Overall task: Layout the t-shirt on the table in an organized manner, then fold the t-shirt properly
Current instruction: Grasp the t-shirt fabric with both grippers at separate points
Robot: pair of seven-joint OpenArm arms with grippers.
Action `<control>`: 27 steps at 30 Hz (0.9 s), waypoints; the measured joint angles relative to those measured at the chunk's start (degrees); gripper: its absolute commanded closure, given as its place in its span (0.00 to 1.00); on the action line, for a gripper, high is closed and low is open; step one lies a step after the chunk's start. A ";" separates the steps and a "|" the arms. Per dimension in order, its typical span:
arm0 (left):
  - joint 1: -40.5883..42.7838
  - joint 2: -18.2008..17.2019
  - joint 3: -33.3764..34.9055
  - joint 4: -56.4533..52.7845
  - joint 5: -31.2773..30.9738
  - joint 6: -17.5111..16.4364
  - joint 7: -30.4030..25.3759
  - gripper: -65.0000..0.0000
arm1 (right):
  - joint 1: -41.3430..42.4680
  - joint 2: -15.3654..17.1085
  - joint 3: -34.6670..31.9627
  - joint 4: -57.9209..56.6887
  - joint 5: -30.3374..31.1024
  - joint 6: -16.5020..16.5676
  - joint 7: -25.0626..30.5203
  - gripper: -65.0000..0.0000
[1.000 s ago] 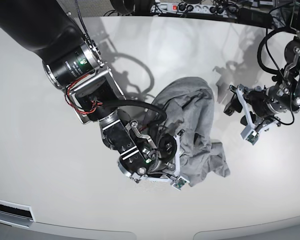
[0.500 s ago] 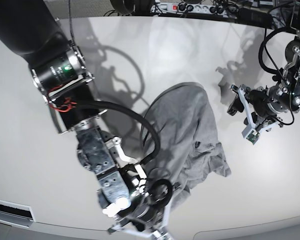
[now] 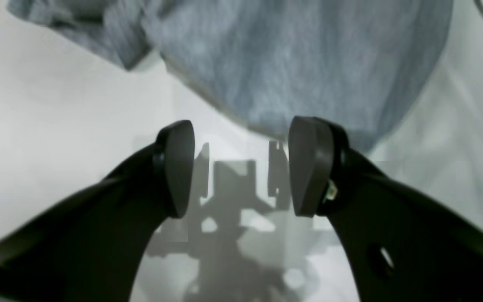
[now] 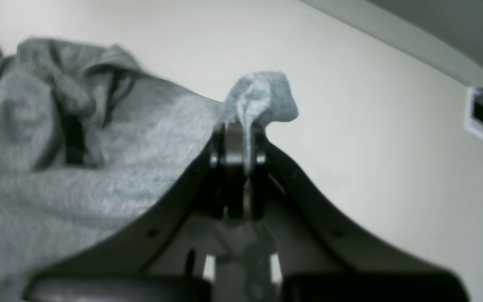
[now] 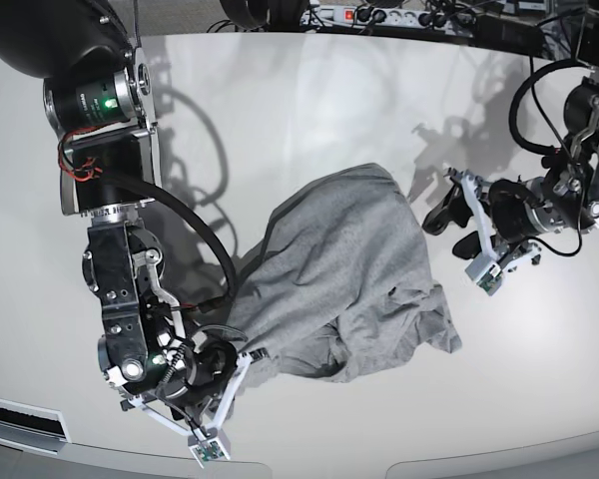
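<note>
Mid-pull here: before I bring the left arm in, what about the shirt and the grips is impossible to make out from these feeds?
- Which part of the t-shirt the right gripper pinches: right wrist view shows only a bunched tuft.
- The lettering: base view shows plain grey folds.
- Sleeves and collar: lost in crumples, base view.
- Shirt's far extent: cut off by the top edge, left wrist view, blurred.

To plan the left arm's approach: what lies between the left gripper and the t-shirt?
Only bare table separates the open left gripper from the t-shirt. The left wrist view shows it too, with only the gripper's shadow there.
</note>
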State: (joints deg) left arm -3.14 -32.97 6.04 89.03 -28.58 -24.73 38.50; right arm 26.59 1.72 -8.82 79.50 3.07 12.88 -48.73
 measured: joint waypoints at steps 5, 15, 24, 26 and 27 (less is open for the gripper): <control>-0.70 4.50 0.00 -0.90 7.17 -0.24 -4.70 0.44 | -1.36 0.24 1.97 0.00 0.11 0.90 -0.20 1.00; -12.20 12.79 -0.09 -22.84 11.13 -2.67 -8.68 0.44 | -2.23 0.35 1.92 -0.02 1.07 2.38 -0.20 1.00; -19.67 15.98 -0.13 -37.38 14.45 0.04 -16.81 0.79 | -3.17 0.35 1.92 0.00 1.07 2.40 0.02 1.00; -20.09 16.61 -0.11 -40.28 14.14 0.02 -17.25 1.00 | -3.32 0.33 1.92 0.00 1.07 2.80 0.04 1.00; -20.06 16.68 -0.11 -40.96 14.03 0.00 -17.57 1.00 | -3.30 0.33 1.92 0.00 1.14 2.82 0.07 1.00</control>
State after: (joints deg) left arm -23.20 -16.29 5.93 48.07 -14.55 -24.73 20.93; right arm 23.29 2.04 -6.90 79.50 4.21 15.70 -48.66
